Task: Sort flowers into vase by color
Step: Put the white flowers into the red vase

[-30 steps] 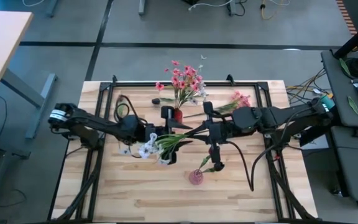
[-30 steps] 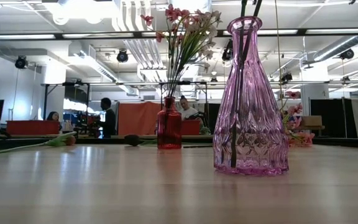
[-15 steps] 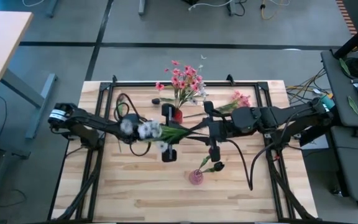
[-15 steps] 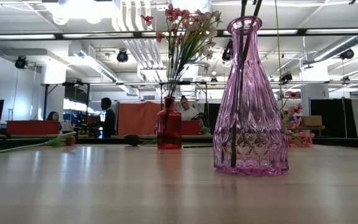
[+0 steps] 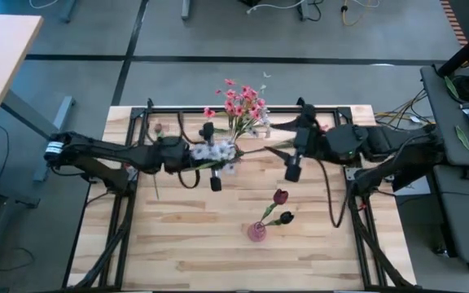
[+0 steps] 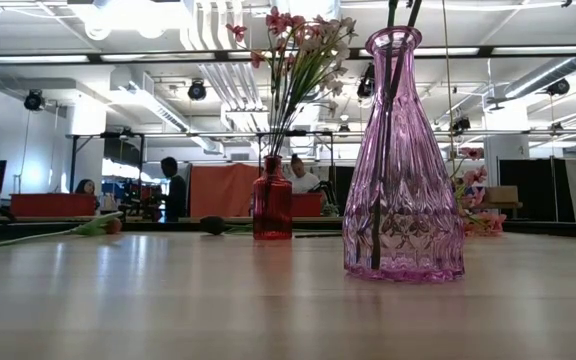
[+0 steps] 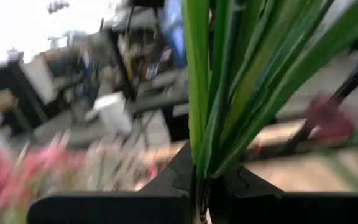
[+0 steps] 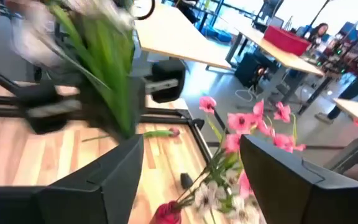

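The left hand (image 5: 195,156) is clamped tight on the green stems of the white flowers (image 5: 212,151), holding the spray above the counter (image 5: 186,244) just at 8 o'clock of the red vase (image 5: 233,149), which carries the pink flowers (image 5: 241,102). The right hand (image 5: 293,155) hangs at 3 o'clock of that vase, fingers (image 8: 294,180) spread wide and holding nothing. The pink vase (image 5: 257,232), toward 6 o'clock, holds one dark red bud and one black bud. Another pink spray (image 5: 316,129) lies behind the right arm.
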`<action>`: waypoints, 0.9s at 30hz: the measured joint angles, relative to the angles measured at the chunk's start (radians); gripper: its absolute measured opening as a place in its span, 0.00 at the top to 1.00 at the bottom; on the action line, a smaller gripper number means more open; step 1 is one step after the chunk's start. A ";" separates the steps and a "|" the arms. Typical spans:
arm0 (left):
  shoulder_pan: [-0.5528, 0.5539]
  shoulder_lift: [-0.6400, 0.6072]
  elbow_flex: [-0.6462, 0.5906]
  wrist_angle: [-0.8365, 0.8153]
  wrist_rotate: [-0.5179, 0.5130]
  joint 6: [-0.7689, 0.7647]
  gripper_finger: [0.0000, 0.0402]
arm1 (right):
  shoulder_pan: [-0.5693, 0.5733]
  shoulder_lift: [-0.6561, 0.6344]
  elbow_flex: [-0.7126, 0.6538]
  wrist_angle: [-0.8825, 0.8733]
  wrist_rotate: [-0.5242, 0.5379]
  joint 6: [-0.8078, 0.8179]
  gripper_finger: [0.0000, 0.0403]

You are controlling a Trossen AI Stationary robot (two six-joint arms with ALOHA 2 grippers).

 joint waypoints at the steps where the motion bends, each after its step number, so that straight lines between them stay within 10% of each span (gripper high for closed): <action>1: 0.019 -0.005 -0.013 -0.011 -0.001 -0.005 1.00 | -0.005 -0.010 0.000 -0.019 -0.004 0.009 0.34; 15: 0.357 -0.014 -0.138 -0.015 0.152 -0.104 1.00 | -0.056 -0.015 -0.037 -0.059 -0.005 0.032 0.32; 27: 0.377 0.013 -0.137 -0.003 0.186 -0.242 1.00 | -0.056 -0.011 -0.049 -0.058 -0.004 0.034 0.32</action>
